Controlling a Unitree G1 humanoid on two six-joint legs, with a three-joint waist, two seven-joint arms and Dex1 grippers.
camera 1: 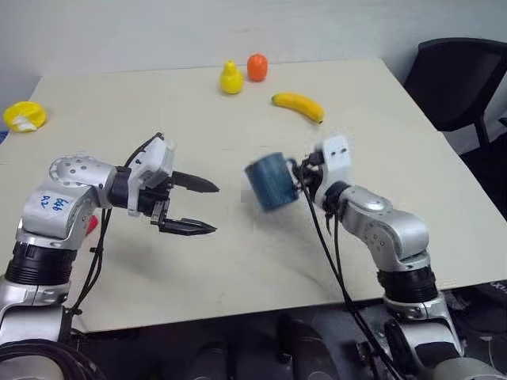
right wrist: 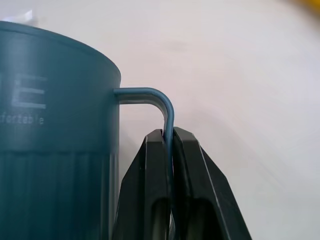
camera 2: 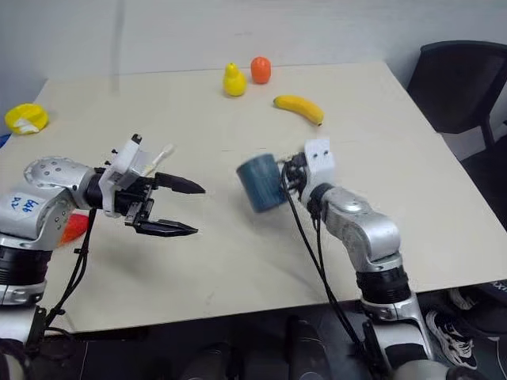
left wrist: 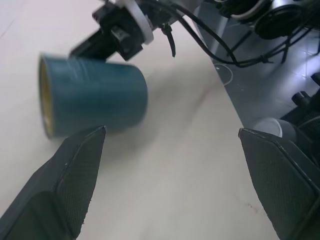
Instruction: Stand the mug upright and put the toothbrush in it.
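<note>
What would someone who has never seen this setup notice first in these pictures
The dark blue mug near the middle of the table, tilted and pinched by its handle in the shut right gripper. To its left, the left gripper points at it, fingers wide apart. Along the table's far edge sit a banana, a yellow pear-shaped fruit and an orange fruit.

The mug (camera 1: 270,180) is motion-blurred; the toothbrush (camera 2: 161,154) lies mostly hidden behind the left gripper (camera 2: 184,208).
</note>
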